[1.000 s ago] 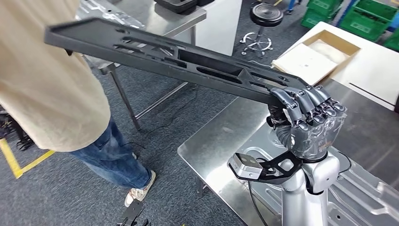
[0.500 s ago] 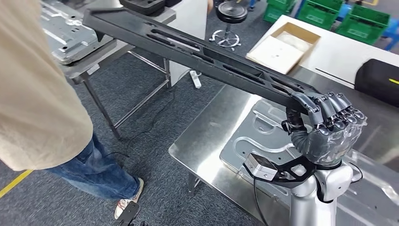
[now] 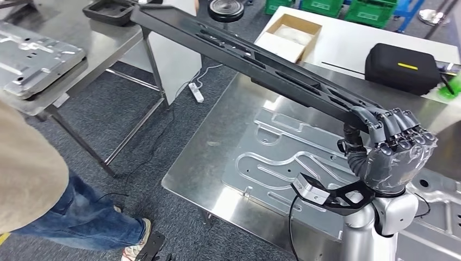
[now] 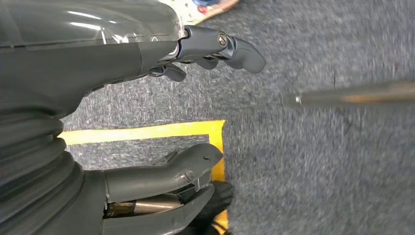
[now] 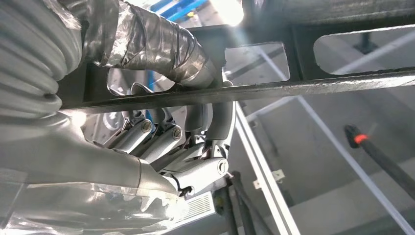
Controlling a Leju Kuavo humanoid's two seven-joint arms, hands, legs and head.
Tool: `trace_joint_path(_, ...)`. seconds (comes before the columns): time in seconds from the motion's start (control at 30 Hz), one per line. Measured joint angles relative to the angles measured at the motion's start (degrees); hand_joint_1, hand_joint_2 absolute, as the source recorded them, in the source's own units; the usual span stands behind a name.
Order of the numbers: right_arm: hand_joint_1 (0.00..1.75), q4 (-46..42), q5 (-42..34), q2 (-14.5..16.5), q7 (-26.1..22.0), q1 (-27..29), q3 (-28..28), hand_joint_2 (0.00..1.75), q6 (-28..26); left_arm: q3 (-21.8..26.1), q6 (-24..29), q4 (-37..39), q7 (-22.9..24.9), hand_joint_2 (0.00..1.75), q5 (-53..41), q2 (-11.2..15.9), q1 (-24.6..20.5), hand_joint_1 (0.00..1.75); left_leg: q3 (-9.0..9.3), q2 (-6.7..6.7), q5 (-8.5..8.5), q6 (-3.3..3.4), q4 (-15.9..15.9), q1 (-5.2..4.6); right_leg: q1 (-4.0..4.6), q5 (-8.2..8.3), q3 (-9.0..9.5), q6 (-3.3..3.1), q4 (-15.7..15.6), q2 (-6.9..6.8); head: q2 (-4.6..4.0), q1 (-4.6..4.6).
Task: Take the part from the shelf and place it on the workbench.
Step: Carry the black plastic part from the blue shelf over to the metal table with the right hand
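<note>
The long part (image 3: 255,57) looked like matt black moulded plastic, while the bench (image 3: 217,141) under it was smooth brushed metal with a dull sheen, carrying a stamped sheet-metal panel (image 3: 282,157) of a lighter satin grey. The right robot hand (image 3: 388,149) showed dark grey glossy fingers and clear, crinkled film over its back, and the left robot hand (image 4: 147,122) was smooth grey plastic with a ribbed cover. The floor (image 3: 141,130) was rough grey carpet, and a brown cardboard box (image 3: 288,35) lay near the bench's far corner.
</note>
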Motion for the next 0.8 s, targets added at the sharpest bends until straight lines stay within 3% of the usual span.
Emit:
trace_joint_path(0.03, 1.75, 0.19, 0.08, -0.01, 0.0, 0.05, -0.46, 1.75, 0.01, -0.01, -0.05, -0.01, -0.03, 1.75, 0.16, 0.02, 0.08, 0.0, -1.31, -0.08, -0.04, -0.06, 2.02, 0.01, 0.01, -0.41, -0.34, -0.03, 0.83, 0.49, 0.0, -0.01)
trace_joint_path(0.07, 1.75, 0.39, 0.21, -0.01, 0.0, 0.09, -0.99, 1.75, 0.01, -0.01, -0.1, -0.02, -0.1, 1.75, 0.38, 0.04, 0.12, 0.0, -1.72, -0.09, 0.95, -0.09, 2.04, 0.03, -0.02, -0.94, -0.71, 0.07, 1.85, 0.92, 0.0, 0.0)
trace_joint_path(0.17, 1.75, 1.32, 0.67, -0.04, 0.0, 0.02, -2.98, 1.75, 0.01, -0.04, -0.26, -0.09, -0.42, 1.75, 1.16, 0.15, 0.0, 0.0, 0.52, -0.36, 5.33, -0.01, -4.92, 0.11, -0.11, -3.1, -2.11, 0.79, 5.84, 1.63, 0.0, 0.0)
trace_joint_path(0.2, 1.75, 1.79, 0.71, -0.05, 0.0, -0.05, -3.74, 1.75, 0.01, -0.06, -0.33, -0.1, -0.5, 1.75, 1.4, 0.17, -0.05, 0.0, 0.93, -0.55, 5.68, 0.2, -6.24, 0.08, -0.1, -3.76, -2.74, 1.13, 7.14, 1.79, 0.0, 0.0)
trace_joint_path(0.3, 1.75, 3.75, -0.01, -0.07, 0.0, -0.36, -6.52, 1.75, 0.03, -0.16, -0.41, -0.12, -0.7, 1.75, 2.09, 0.23, -0.04, 0.0, 0.48, -0.82, 5.24, 1.23, -6.06, -0.17, -0.08, -4.49, -3.92, 1.98, 8.83, 2.05, 0.0, 0.01)
trace_joint_path(0.37, 1.75, 5.37, -1.06, -0.07, 0.0, -0.79, -9.08, 1.75, 0.03, -0.28, -0.38, -0.16, -0.8, 1.75, 2.62, 0.26, -0.07, 0.0, 0.56, -0.69, 5.72, 2.04, -6.69, -0.11, -0.15, -5.2, -4.25, 2.46, 9.65, 1.47, 0.0, 0.03)
trace_joint_path(0.47, 1.75, 7.78, -2.07, -0.03, 0.0, -1.45, -12.58, 1.75, 0.03, -0.5, -0.3, -0.24, -0.84, 1.75, 2.99, 0.29, -0.07, 0.0, 0.75, -0.47, 6.16, 2.68, -7.42, -0.07, -0.36, -9.22, -7.45, 3.23, 16.57, 0.19, 0.0, 0.08)
trace_joint_path(0.53, 1.75, 9.83, -2.48, 0.01, 0.04, -1.74, -14.27, 1.75, 0.03, -0.57, -0.26, -0.24, -0.84, 1.75, 3.35, 0.36, 0.07, 0.0, 0.76, -0.26, 6.18, 2.71, -7.49, -0.11, -0.52, -10.22, -9.57, 3.45, 20.71, 0.02, 0.0, 0.07)
trace_joint_path(0.6, 1.75, 12.25, -2.77, 0.06, 0.35, -2.2, -16.02, 1.75, 0.03, -0.7, -0.25, -0.24, -0.85, 1.75, 3.81, 0.38, 0.12, 0.0, 0.85, -0.15, 6.14, 2.65, -7.5, -0.11, -0.6, -7.46, -8.5, 3.29, 18.11, -0.1, 0.0, 0.06)
trace_joint_path(0.67, 1.75, 14.17, -2.86, 0.09, 0.89, -2.78, -17.56, 1.75, 0.02, -0.87, -0.26, -0.24, -0.86, 1.75, 4.05, 0.38, 0.12, 0.0, 0.95, -0.13, 6.1, 2.45, -7.62, -0.16, -0.37, -4.25, -5.47, 2.81, 11.43, -0.54, 0.0, 0.07)
trace_joint_path(0.73, 1.75, 15.48, -2.86, 0.09, 1.25, -3.36, -18.52, 1.75, 0.01, -0.98, -0.27, -0.24, -0.89, 1.75, 4.19, 0.38, 0.17, 0.0, 1.01, -0.07, 6.29, 1.91, -8.05, -0.22, 0.12, -3.27, -3.75, 2.26, 7.33, -0.9, 0.0, 0.06)
trace_joint_path(0.8, 1.75, 16.43, -2.83, 0.09, 1.81, -3.7, -19.15, 1.75, 0.01, -1.04, -0.27, -0.24, -0.91, 1.75, 4.42, 0.37, 0.21, 0.0, 1.33, 0.04, 6.67, 1.17, -8.91, -0.18, 0.41, -3.05, -3.36, 1.74, 6.15, -0.79, 0.0, 0.04)
